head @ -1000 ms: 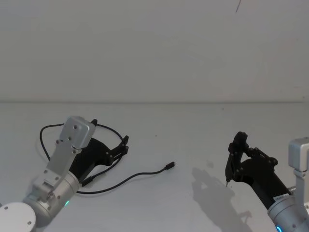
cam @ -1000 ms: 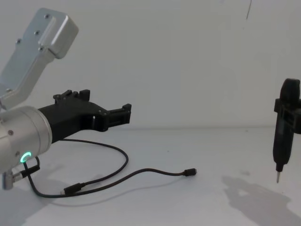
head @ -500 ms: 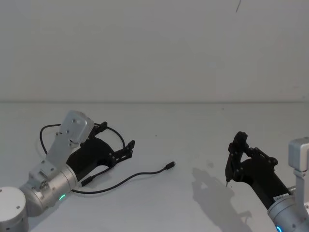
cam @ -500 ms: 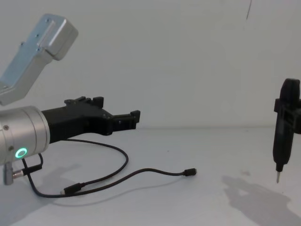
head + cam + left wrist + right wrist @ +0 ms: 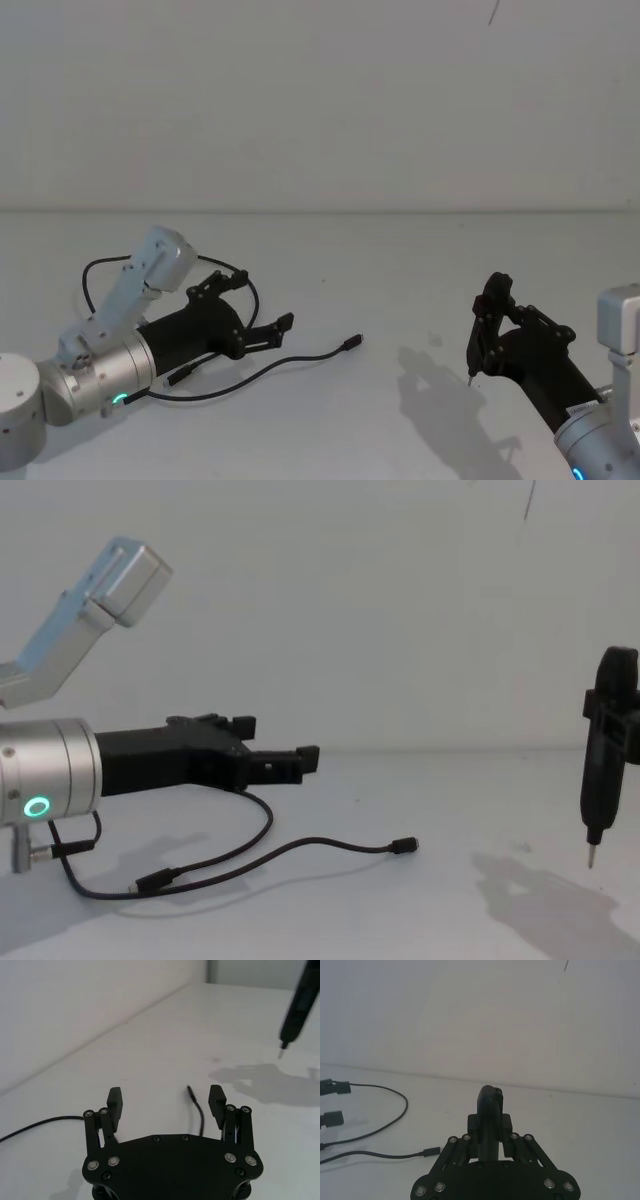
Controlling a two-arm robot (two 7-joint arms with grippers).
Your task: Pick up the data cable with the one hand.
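- The white bench (image 5: 400, 250) spans the scene, with a plain wall behind it
- The left gripper (image 5: 262, 300) reaches in low from the left side and hovers just above the bench, level with it, its fingers (image 5: 114, 1100) wide apart and holding nothing
- The right gripper (image 5: 490, 1127) hangs at the right side, well apart from the left one, fingers clamped on a black tool (image 5: 600, 770) whose metal tip points down
- The cable (image 5: 300, 357) lies slack on the bench, looping under the left gripper, one plug (image 5: 403, 846) lying out toward the middle, beyond the open fingers
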